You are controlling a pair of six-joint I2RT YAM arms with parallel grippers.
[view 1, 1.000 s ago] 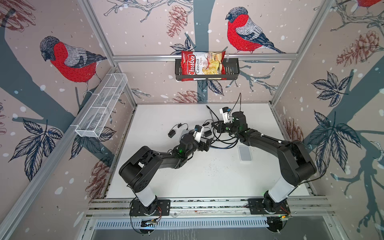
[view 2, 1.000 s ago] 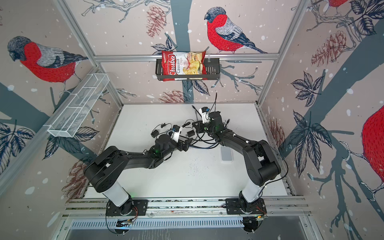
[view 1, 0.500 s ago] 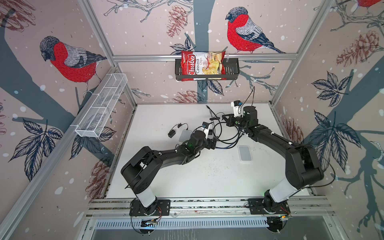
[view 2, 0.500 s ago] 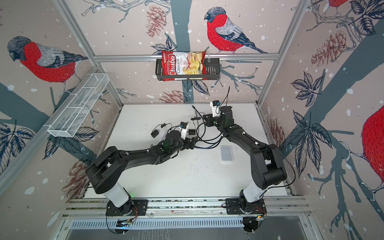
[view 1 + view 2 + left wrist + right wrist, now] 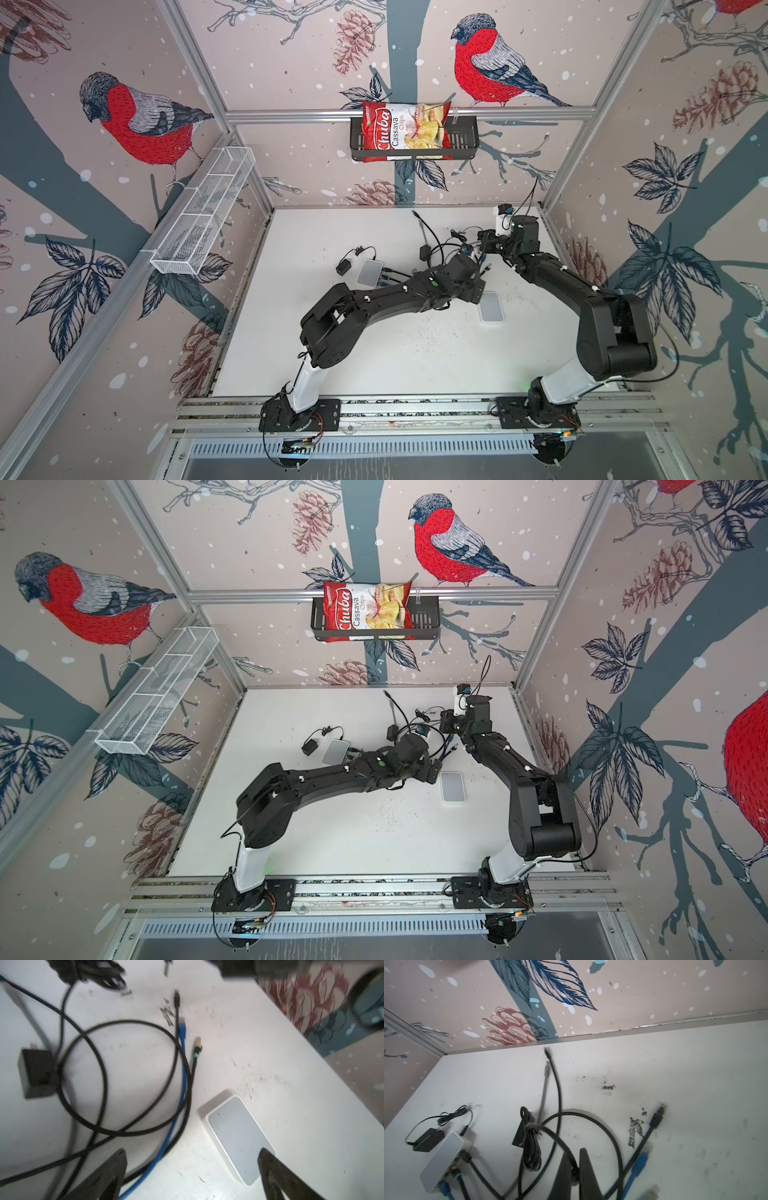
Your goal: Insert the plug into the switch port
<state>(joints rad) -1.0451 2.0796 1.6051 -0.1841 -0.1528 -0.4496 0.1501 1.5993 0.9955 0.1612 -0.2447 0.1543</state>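
A white switch (image 5: 491, 306) (image 5: 452, 786) lies flat on the table right of centre, with no cable in it. My left gripper (image 5: 191, 1167) hangs open well above the table, by the switch's back left corner. Loose plugs lie beside it: a blue one (image 5: 182, 1023), a gold-tipped black one (image 5: 197, 1043) and a plain black one (image 5: 176, 997). My right gripper (image 5: 576, 1165) (image 5: 483, 245) is shut on the plug end of a power adapter's black cord. A second white switch (image 5: 442, 1159) (image 5: 370, 271) has several cables plugged in.
A black power adapter (image 5: 35, 1072) (image 5: 424, 252) with a bundled cord sits among the tangled cables. Another small adapter (image 5: 343, 267) lies left of the wired switch. A grey plug (image 5: 547, 1070) and a black plug (image 5: 547, 1052) point at the back wall. The right wall is close to my right arm.
My left arm has swung right, from the cable tangle to beside the unwired switch. My right gripper has drawn back and to the right, still shut on the adapter's plug.
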